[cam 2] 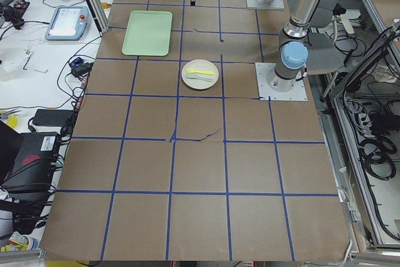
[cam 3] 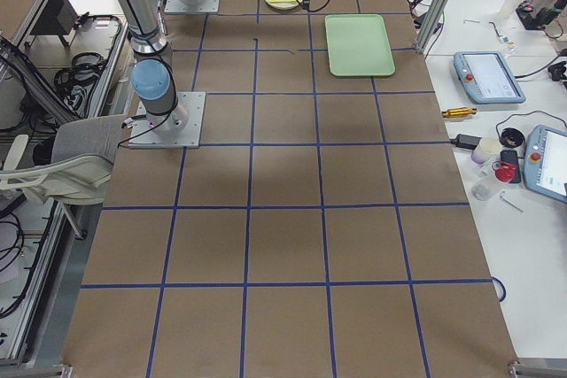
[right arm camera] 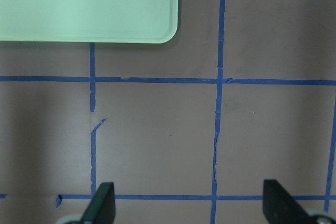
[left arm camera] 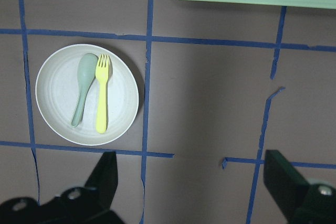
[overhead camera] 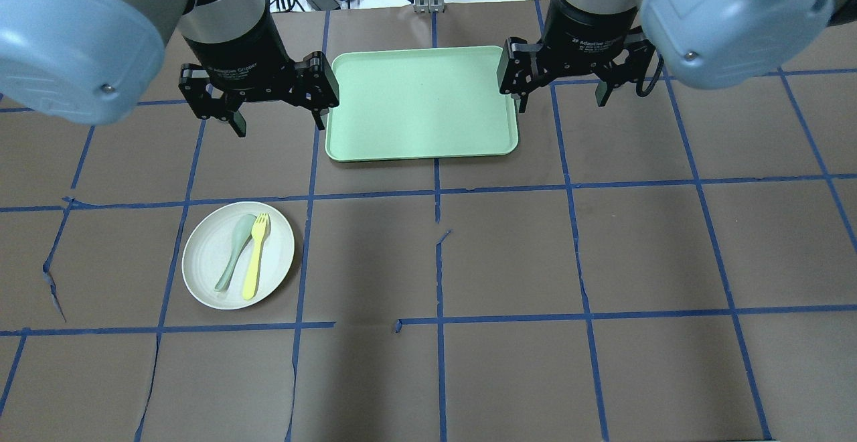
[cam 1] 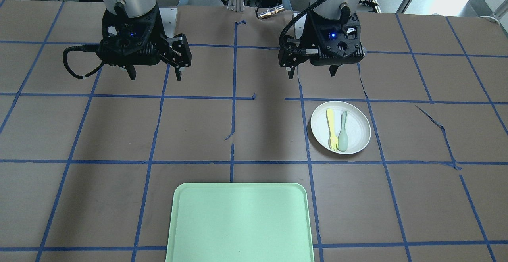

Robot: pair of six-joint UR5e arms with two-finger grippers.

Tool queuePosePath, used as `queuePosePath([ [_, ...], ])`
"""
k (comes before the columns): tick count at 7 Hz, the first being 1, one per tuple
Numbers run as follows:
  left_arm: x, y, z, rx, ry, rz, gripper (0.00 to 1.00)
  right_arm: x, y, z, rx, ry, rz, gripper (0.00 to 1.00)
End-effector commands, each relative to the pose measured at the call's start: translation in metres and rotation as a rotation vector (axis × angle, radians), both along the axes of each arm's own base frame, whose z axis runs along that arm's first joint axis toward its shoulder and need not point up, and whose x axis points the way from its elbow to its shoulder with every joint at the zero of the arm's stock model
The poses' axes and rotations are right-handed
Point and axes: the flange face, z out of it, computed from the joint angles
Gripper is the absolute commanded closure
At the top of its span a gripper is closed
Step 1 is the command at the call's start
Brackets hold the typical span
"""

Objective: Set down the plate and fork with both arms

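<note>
Front-facing view: a round shallow off-white plate [cam 1: 359,129] is seen on the brown paper worktop [cam 1: 119,135] taped with a blue grid, on the robot's left side. A small bright yellow plastic fork [cam 1: 331,129] and a pale grey-green spoon [cam 1: 343,133] are laid side by side in the plate, touching or nearly so. A rectangular mint-green tray [cam 1: 240,222] is set near the middle of the worktop's edge opposite the robot, well apart from the plate. The black two-finger left pincer [cam 1: 312,72] is held above the worktop, jaws spread wide, nothing gripped. The black two-finger right pincer [cam 1: 155,75] is likewise spread and holds nothing.

Overhead view: the fork is seen on the spoon's tray side, tines pointed away from the robot. Both pincers are hung near the tray's two short ends.

Left side view: the plate is seen near the left arm's base, the tray beyond it.

Right side view: tray nearer, plate far; utensils too small to be read.

Left wrist view: plate, fork and spoon are framed beyond parted fingers [left arm camera: 105,177].

Right wrist view: only a tray corner and taped worktop are shown between parted fingers [right arm camera: 102,203].
</note>
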Motion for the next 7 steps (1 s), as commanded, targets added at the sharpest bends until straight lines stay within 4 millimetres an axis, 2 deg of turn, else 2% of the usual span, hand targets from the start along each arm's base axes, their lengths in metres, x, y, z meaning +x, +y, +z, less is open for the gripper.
queuePosePath([
  [1,-0.0024,-0.0012,0.0027,-0.005,0.032,0.043,0.00,0.0004,0.0000,-0.0011,0.002,0.001,0.000,0.00],
  [2,-0.0051,0.0011,0.0008,0.006,0.076,0.037,0.03,0.0001,0.0004,0.0010,-0.001,0.003,0.001,0.00],
  [7,-0.0008,0.0024,0.0013,-0.001,0.036,0.035,0.02,-0.0004,0.0011,-0.0012,0.013,0.009,0.003,0.00],
])
